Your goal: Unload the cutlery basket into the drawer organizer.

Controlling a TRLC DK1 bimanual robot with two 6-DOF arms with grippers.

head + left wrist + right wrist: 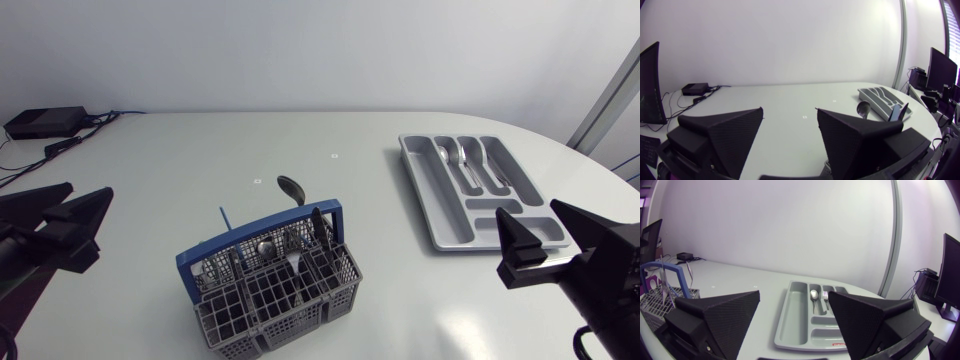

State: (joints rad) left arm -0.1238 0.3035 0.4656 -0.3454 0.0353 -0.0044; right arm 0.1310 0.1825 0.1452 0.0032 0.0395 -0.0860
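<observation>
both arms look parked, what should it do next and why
Probably swing the right pincer, open and empty, toward the basket and down onto the tall spoon sticking above its rim. It looks the easiest piece to grab, and that arm sits nearest the organizer, which already holds a few pieces.

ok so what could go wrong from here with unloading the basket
1. The long spoon sticks up right beside the blue handle; pulling it out could hook the handle and drag or tip the cutlery basket.
2. The other pieces stand crowded together, so the broad fingers may pinch two at once.
</observation>
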